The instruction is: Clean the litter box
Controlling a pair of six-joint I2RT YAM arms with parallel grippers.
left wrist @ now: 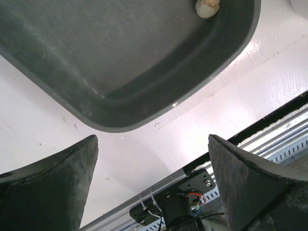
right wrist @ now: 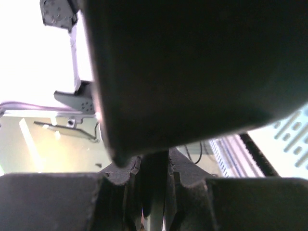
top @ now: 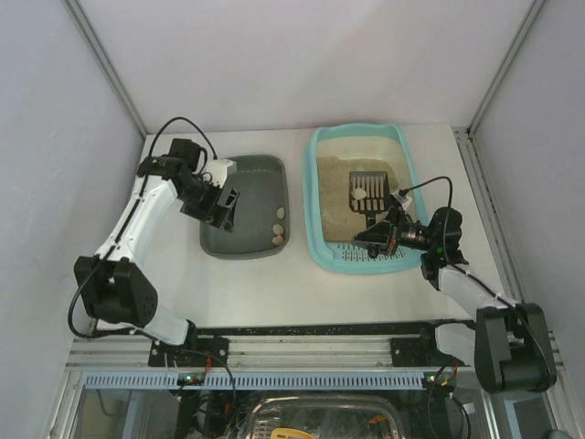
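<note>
The light-turquoise litter box (top: 319,240) with beige litter lies at the right of the table. A black slotted scoop (top: 370,203) hovers over the litter with one pale clump (top: 359,193) on it. My right gripper (top: 378,235) is shut on the scoop's handle above the box's near slotted end. In the right wrist view the scoop (right wrist: 192,67) fills the top, and its handle is pinched in the right gripper (right wrist: 154,168). My left gripper (top: 226,207) hangs open and empty over the dark grey tray (top: 251,165); its fingers (left wrist: 48,183) stand wide apart.
Three pale clumps (top: 278,227) lie at the grey tray's right side; one clump (left wrist: 207,6) shows in the left wrist view above the tray's near rim (left wrist: 115,127). White walls close the table at left, back and right. A metal rail (top: 302,331) runs along the near edge.
</note>
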